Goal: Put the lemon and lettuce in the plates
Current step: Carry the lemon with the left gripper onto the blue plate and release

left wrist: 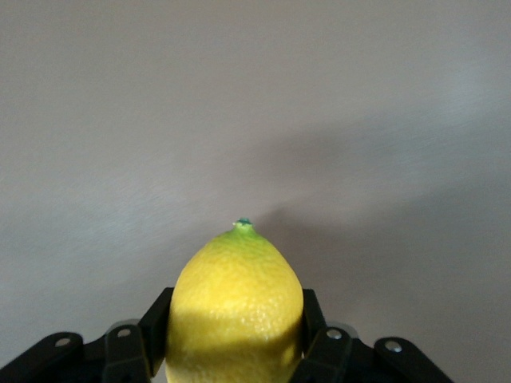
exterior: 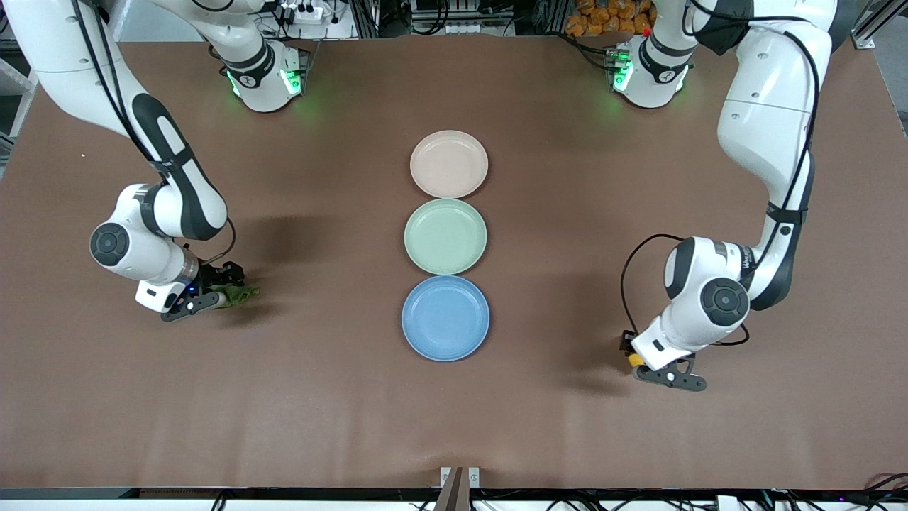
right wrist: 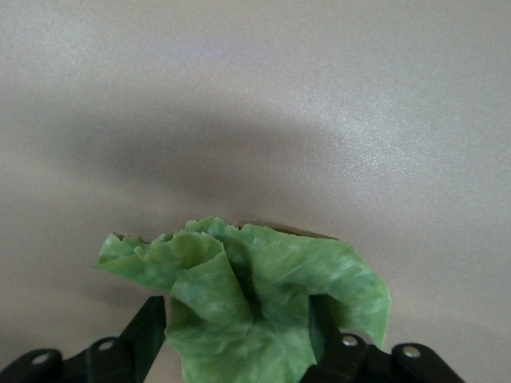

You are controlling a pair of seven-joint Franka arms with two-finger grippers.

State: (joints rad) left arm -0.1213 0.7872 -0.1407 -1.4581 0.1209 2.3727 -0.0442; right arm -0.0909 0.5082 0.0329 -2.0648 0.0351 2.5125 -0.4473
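Note:
My left gripper is shut on the yellow lemon, low over the bare table toward the left arm's end. In the left wrist view the lemon sits between both fingers, its greenish tip pointing outward. My right gripper is closing on the green lettuce, low over the table toward the right arm's end. In the right wrist view the lettuce is bunched between the fingers. The beige-pink plate and the blue plate lie empty at the table's middle.
A mint-green plate lies between the two other plates, the three in a row: the beige-pink farthest from the front camera, the blue nearest. Both arm bases stand at the table's top edge.

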